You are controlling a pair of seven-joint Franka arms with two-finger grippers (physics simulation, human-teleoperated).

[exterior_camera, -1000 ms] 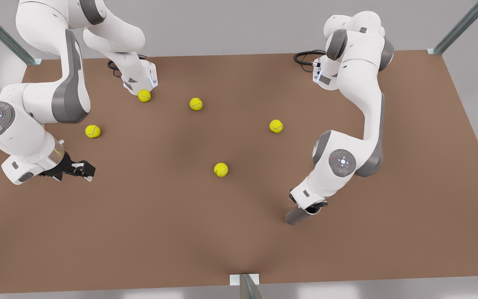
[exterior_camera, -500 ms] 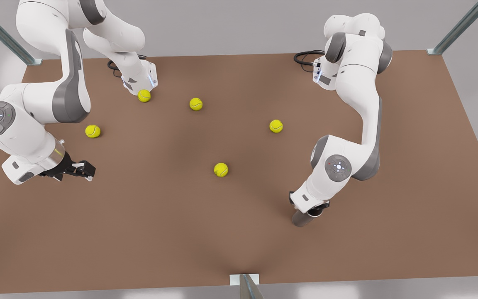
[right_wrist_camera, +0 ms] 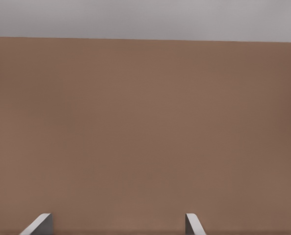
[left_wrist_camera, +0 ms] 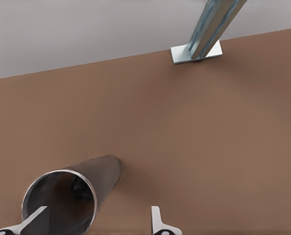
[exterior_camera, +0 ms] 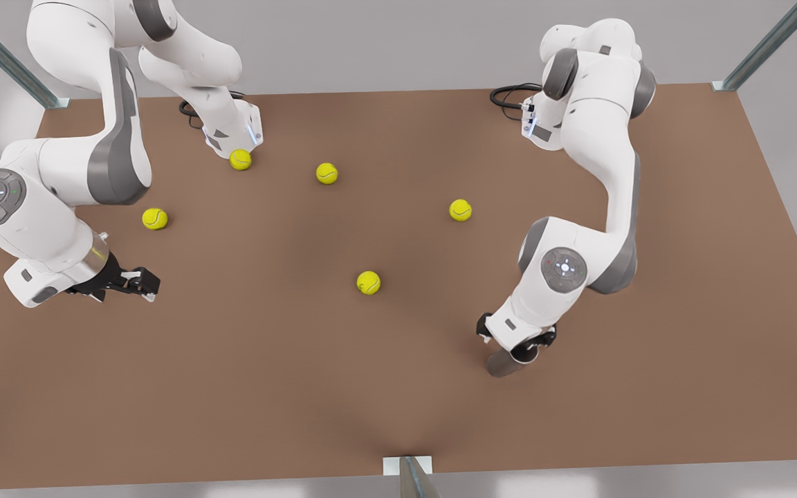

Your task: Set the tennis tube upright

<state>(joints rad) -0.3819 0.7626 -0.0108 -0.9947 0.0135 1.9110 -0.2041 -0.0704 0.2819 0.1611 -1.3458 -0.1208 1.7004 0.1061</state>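
Brown matte tabletop [exterior_camera: 301, 387] carries everything. The left gripper [exterior_camera: 519, 349], on the front view's right, is at the open rim of the slim dark grey metallic tennis tube [left_wrist_camera: 74, 193], its fingers spread wide with one fingertip [left_wrist_camera: 35, 218] inside the mouth; the tube stands upright on the table near the front edge. The right gripper [exterior_camera: 137, 282] waits open over bare table. Five yellow-green tennis balls [exterior_camera: 369, 282] lie scattered.
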